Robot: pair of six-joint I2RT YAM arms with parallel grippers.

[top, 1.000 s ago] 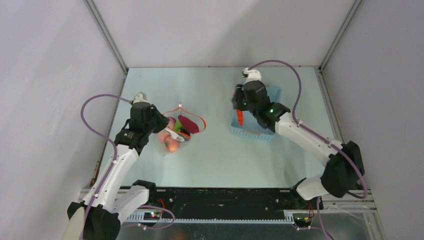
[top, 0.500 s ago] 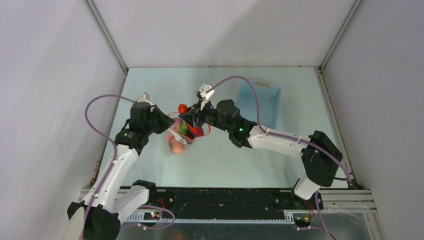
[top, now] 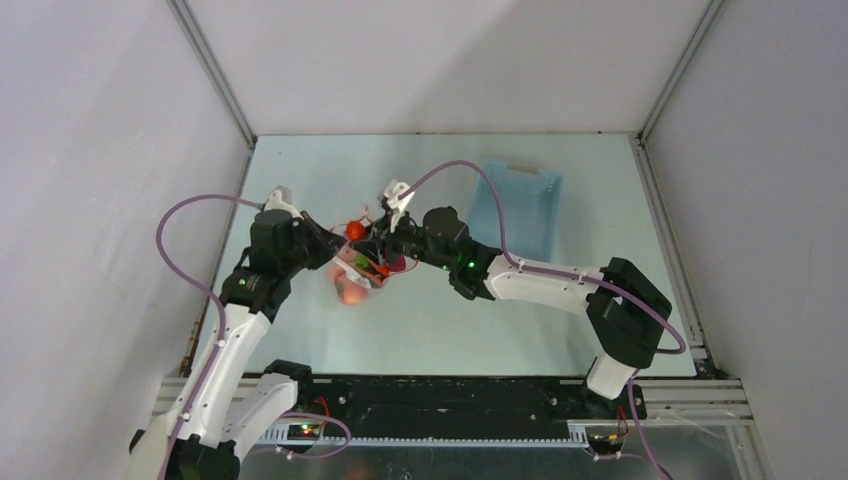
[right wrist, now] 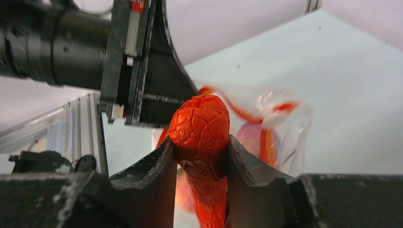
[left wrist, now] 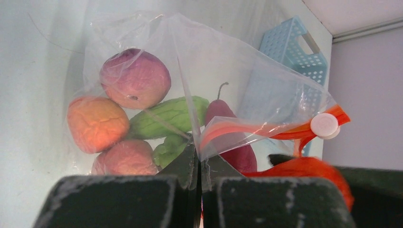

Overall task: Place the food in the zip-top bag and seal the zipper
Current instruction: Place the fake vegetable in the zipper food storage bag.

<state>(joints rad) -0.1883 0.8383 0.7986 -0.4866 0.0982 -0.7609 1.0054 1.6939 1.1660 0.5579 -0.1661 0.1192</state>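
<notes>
While my left gripper [left wrist: 197,159] is pinched tight on the rim of the zip-top bag [left wrist: 228,71], the zipper [left wrist: 285,133] gaping just to its right, my right gripper [right wrist: 199,152] is clamped on a wrinkled red-orange food piece [right wrist: 199,123] beside that mouth. A peach piece [left wrist: 97,124], a purple piece [left wrist: 135,78] and a green piece [left wrist: 168,116] sit inside, beyond my left gripper.

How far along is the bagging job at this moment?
Done: several pieces, including a peach-orange fruit, a green vegetable and a purple-pink fruit, sit inside the zip-top bag. In hand: the left claw pinches the bag's edge while the right claw holds a red-orange piece near the mouth. Left: release it inside and close the zipper, which gapes open.
</notes>
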